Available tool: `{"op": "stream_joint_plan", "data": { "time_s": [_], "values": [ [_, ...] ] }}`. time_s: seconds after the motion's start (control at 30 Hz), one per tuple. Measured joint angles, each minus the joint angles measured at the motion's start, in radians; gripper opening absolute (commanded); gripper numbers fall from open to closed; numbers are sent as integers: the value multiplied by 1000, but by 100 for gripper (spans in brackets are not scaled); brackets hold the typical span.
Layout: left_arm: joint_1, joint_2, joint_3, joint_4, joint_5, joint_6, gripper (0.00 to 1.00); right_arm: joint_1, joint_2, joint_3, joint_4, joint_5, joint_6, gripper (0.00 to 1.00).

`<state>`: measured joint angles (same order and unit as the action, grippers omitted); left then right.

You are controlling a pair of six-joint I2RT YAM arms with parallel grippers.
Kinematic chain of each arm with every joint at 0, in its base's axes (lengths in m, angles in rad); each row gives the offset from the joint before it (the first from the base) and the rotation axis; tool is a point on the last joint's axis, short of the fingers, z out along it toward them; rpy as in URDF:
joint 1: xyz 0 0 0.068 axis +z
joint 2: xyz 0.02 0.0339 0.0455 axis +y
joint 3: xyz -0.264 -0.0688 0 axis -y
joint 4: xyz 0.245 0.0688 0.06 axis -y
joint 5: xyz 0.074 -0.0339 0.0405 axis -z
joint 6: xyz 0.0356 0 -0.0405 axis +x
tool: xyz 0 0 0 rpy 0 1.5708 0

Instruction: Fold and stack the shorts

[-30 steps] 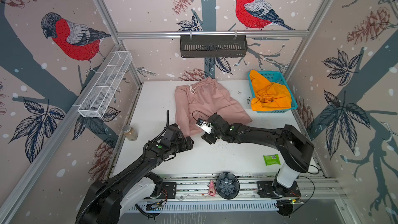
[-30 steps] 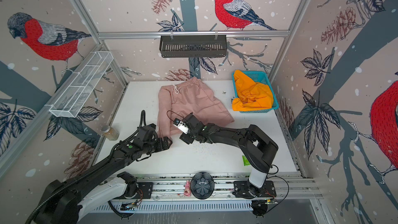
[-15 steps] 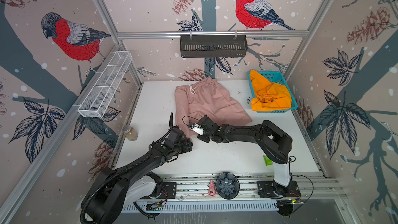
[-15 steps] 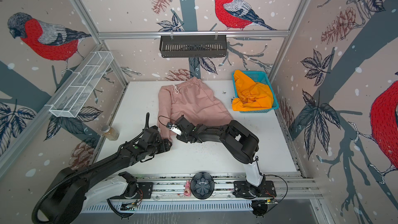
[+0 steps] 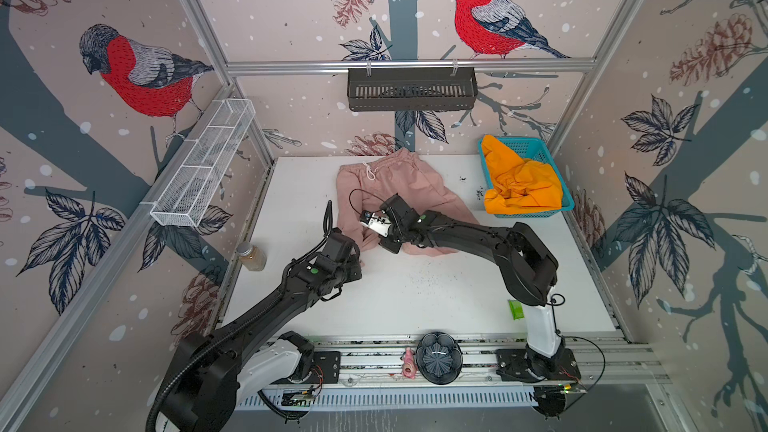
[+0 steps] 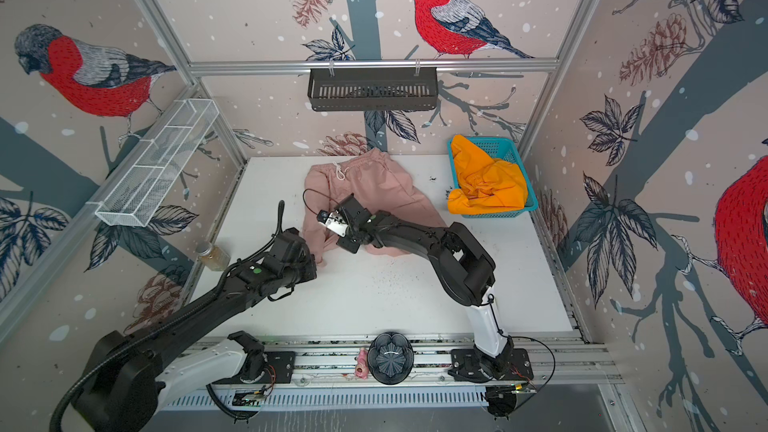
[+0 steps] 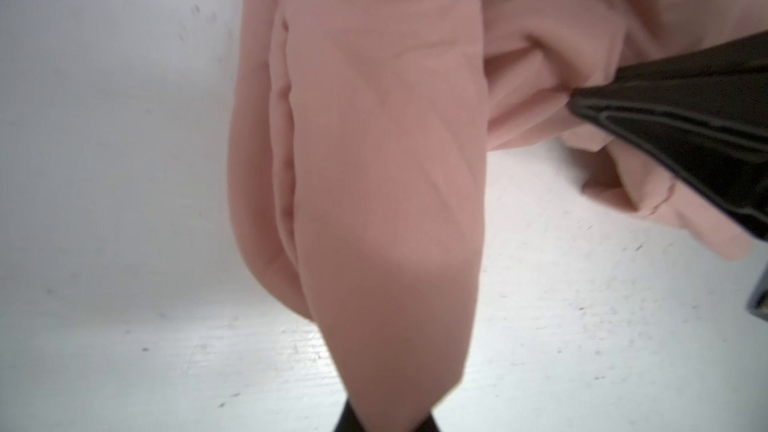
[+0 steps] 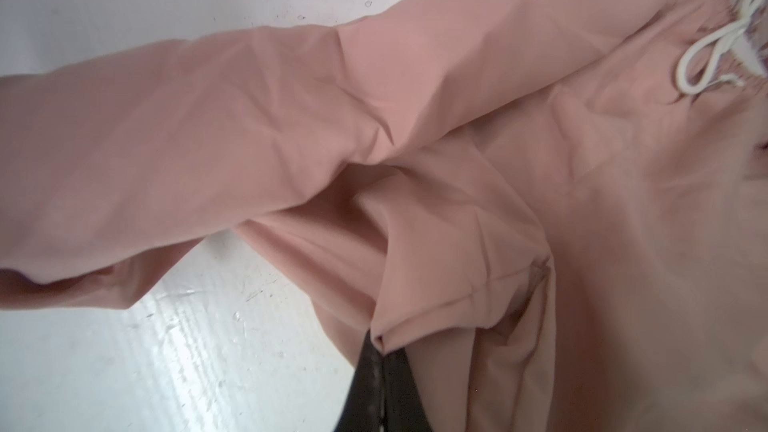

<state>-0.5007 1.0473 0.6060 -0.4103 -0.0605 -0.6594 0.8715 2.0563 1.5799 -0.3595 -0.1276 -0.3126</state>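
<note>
The left claw is pinched tight on the hem end of one leg of the pink shorts, and the cloth rises straight out from between its tips. The right claw is clamped just as tight on a folded hem corner of the other leg.

Read a top view as a clock face with 12 at the back wall. Both claws sit close together near the middle of the table, the left one toward 8 o'clock of the right. The pink shorts spread from there to 12 o'clock, with the waistband and white drawstring at the far end. The orange shorts lie crumpled in the blue basket at 2 o'clock, apart from both arms.

The fabric looks thin and slippery, and each claw has only a small nip of it, so a quick lift may pull a hem free. The right claw appears to hold a doubled fold. If only one layer is caught, the fold would likely land skewed. Nothing weighs down the waistband, so it may drag along instead of staying put. With the claws this near each other, the wrists could bump as they move.

Only the wrist views show the pinches, because in both top views the wrists hide the tips. The left wrist view also catches the right claw's black fingers biting the cloth. Only the top views show the basket and the whole garment.
</note>
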Motion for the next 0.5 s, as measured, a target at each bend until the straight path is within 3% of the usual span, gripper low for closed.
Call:
{"op": "stream_joint_plan", "data": {
  "time_s": [0.17, 0.37, 0.4, 0.43, 0.47, 0.5],
  "values": [
    [70, -78, 99, -88, 60, 54, 0, -73, 65, 243, -302, -255, -2, 1],
    [158, -82, 216, -224, 139, 119, 0, -98, 93, 351, -599, -537, -100, 1],
    [173, -74, 224, -247, 140, 138, 0, -105, 101, 363, -639, -575, -122, 4],
    [187, -66, 227, -267, 140, 147, 0, -115, 107, 370, -674, -614, -143, 11],
    [202, -59, 227, -286, 141, 157, 0, -124, 110, 370, -700, -640, -158, 25],
    [215, -54, 226, -303, 143, 169, 4, -135, 111, 359, -716, -660, -159, 29]
  ]
}}
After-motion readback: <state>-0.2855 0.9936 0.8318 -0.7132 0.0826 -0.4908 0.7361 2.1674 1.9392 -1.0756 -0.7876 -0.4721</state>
